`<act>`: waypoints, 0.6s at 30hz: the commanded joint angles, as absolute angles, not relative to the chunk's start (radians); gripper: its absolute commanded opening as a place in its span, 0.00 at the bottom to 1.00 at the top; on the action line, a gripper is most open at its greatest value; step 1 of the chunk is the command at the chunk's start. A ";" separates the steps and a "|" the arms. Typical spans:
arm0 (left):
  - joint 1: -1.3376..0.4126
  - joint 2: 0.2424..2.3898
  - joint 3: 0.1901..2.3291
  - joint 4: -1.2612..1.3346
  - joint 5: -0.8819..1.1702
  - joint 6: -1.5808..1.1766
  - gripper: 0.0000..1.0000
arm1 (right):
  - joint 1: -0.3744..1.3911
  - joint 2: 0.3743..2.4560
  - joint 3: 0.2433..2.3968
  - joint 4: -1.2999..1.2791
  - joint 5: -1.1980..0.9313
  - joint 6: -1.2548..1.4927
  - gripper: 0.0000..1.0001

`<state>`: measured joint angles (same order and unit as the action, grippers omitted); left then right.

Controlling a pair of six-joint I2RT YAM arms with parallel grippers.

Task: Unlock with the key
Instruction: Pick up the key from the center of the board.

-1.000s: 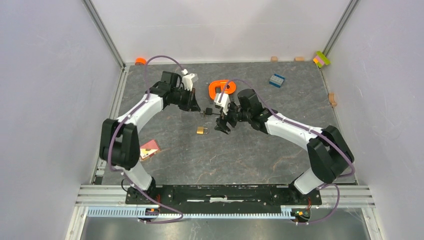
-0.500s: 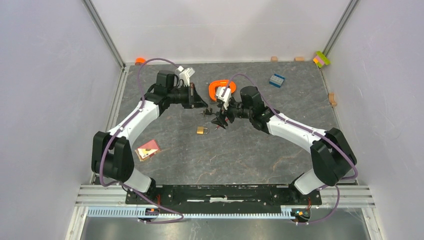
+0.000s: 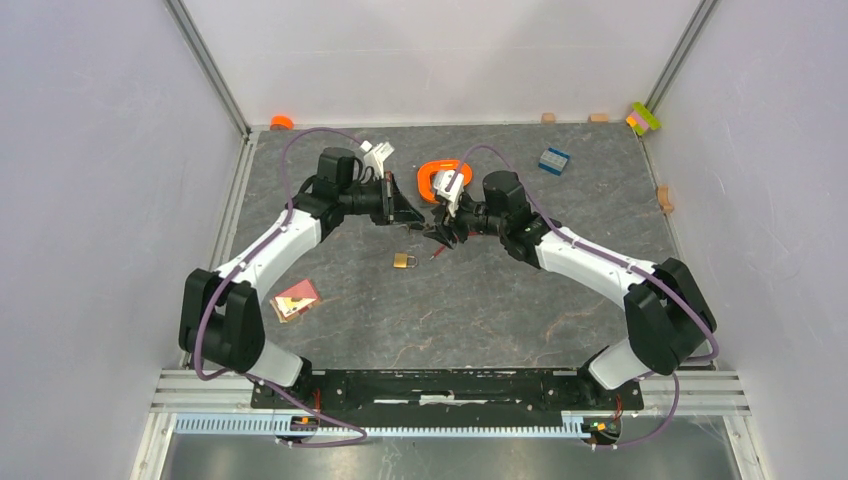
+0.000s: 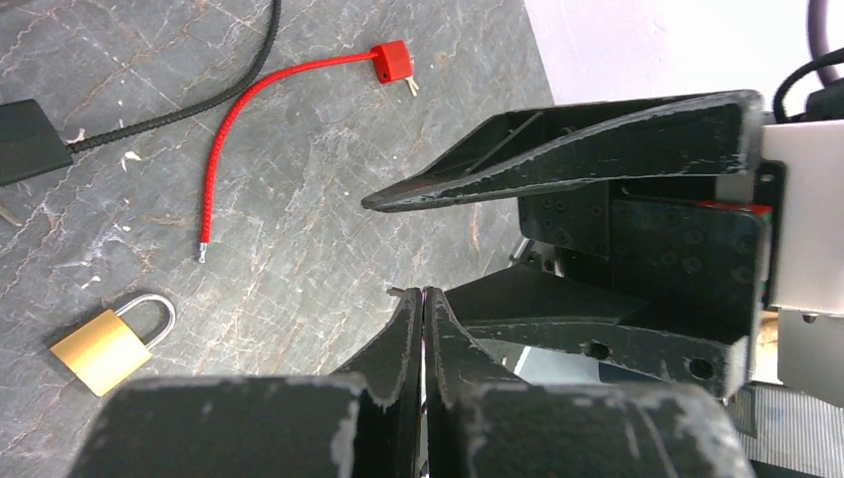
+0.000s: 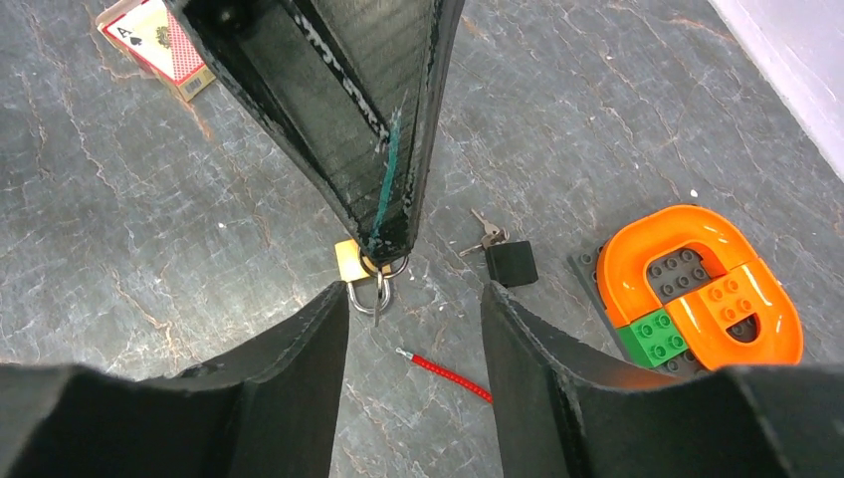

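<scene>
A brass padlock (image 3: 403, 261) lies on the grey table between the arms, also seen in the left wrist view (image 4: 100, 349) and the right wrist view (image 5: 347, 259). My left gripper (image 3: 405, 215) (image 4: 423, 299) is shut above it. A small key (image 5: 378, 304) on a ring hangs from its tip, and a metal end (image 4: 398, 292) pokes out between the fingers. My right gripper (image 3: 437, 232) (image 5: 413, 309) is open, facing the left one closely. The hanging key sits just beyond the gap between its fingers, and nothing is in its grip.
An orange and green brick loop (image 3: 443, 178) (image 5: 697, 289) sits behind the grippers. A black lock with keys (image 5: 511, 263) and a red cable (image 4: 249, 110) (image 5: 443, 376) lie nearby. A card box (image 3: 296, 299) lies left, a blue brick (image 3: 553, 160) back right.
The right gripper has moved up towards the left one and its jaws have narrowed. The left gripper has shifted slightly right, still shut.
</scene>
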<state>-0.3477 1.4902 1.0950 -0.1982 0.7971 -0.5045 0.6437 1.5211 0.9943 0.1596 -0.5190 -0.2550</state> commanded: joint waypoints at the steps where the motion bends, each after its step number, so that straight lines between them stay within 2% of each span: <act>1: -0.352 1.431 1.092 -0.141 0.828 -0.553 0.02 | 0.642 1.481 0.973 0.202 -0.532 -0.254 0.55; 18: -0.353 1.424 1.078 -0.120 0.841 -0.580 0.02 | 0.642 1.488 0.974 0.218 -0.550 -0.241 0.51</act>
